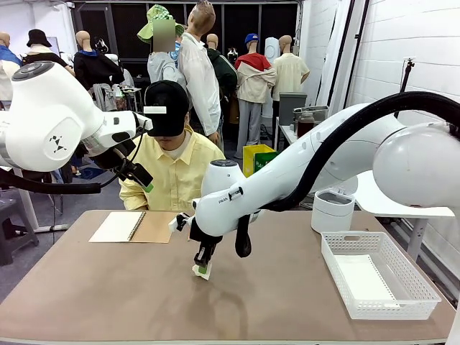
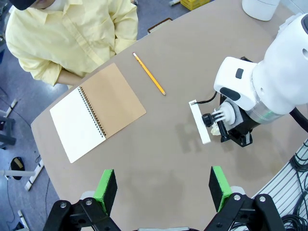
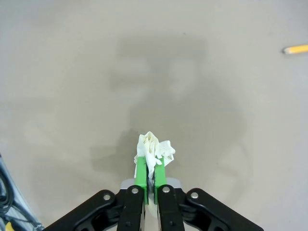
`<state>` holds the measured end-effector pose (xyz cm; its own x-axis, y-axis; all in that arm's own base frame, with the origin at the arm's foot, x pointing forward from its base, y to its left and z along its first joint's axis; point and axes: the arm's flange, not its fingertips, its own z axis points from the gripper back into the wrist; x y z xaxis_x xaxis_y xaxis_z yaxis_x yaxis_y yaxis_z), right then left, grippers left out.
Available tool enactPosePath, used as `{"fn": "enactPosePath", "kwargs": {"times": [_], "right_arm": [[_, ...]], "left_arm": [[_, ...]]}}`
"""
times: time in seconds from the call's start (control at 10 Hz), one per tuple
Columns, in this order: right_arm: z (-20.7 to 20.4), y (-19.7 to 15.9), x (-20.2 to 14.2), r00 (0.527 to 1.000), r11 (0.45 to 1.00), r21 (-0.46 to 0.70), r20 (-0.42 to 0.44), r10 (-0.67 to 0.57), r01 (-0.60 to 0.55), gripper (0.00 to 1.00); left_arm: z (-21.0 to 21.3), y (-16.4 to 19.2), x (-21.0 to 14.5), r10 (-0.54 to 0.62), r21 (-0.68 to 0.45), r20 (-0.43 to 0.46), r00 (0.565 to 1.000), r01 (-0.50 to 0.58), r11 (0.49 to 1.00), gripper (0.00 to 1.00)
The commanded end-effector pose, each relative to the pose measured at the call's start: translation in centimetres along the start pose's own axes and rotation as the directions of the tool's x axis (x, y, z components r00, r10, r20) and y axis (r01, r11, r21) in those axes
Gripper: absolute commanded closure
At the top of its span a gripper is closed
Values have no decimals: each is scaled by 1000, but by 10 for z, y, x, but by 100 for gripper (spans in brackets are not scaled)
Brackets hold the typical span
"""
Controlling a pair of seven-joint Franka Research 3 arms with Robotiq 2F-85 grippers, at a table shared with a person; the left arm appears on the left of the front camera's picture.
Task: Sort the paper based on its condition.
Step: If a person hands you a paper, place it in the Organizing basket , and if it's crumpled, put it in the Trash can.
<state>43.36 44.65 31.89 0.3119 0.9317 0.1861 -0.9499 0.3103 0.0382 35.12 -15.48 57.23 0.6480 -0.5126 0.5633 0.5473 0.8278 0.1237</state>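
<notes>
A crumpled wad of white paper [image 3: 155, 148] is pinched between the green pads of my right gripper [image 3: 149, 169], which is shut on it just above the brown table. In the front view that gripper [image 1: 203, 269] points down at the table's middle with the paper [image 1: 206, 274] at its tip. The left wrist view shows the wad [image 2: 214, 129] under the right arm's wrist. My left gripper [image 2: 162, 190] hangs high above the table, open and holding nothing; in the front view it [image 1: 142, 180] is raised at the left. A smooth white sheet [image 1: 364, 279] lies in the basket.
A white mesh basket [image 1: 392, 310] stands at the right and a white round bin [image 1: 333, 210] behind it. An open spiral notebook [image 1: 133, 226] [image 2: 96, 113] and a yellow pencil [image 2: 149, 73] [image 3: 294, 49] lie at the far side, in front of a seated person [image 1: 172, 172].
</notes>
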Motion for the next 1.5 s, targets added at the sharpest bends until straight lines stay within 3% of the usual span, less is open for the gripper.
{"fn": "enactPosePath", "kwargs": {"times": [0.0, 0.3, 0.7, 0.9, 1.0, 1.1, 1.4], "right_arm": [[28, -11, -19, 997, 996, -35, -1, -77, 77, 99], [113, -56, -81, 968, 955, -160, 57, -244, 250, 99], [183, -123, -135, 906, 845, -351, 27, -422, 404, 99], [195, -138, -141, 886, 817, -375, 23, -464, 438, 99], [198, -131, -139, 893, 820, -372, 60, -446, 435, 99], [199, -140, -158, 902, 836, -360, 40, -430, 415, 99], [199, -140, -158, 902, 836, -360, 40, -430, 415, 99]], "left_arm": [[1, 1, 0, 1, -1, 2, 1000, -1, 1000, 0], [1, 1, 0, 1, -1, 2, 1000, -1, 1000, 0], [1, 1, 0, 1, -1, 2, 1000, -1, 1000, 0], [1, 1, 0, 1, -1, 2, 1000, -1, 1000, 0], [1, 1, 0, 1, -1, 2, 1000, -1, 1000, 0], [1, 1, 0, 1, -1, 2, 1000, -1, 1000, 0], [1, 1, 0, 1, -1, 2, 1000, -1, 1000, 0]]}}
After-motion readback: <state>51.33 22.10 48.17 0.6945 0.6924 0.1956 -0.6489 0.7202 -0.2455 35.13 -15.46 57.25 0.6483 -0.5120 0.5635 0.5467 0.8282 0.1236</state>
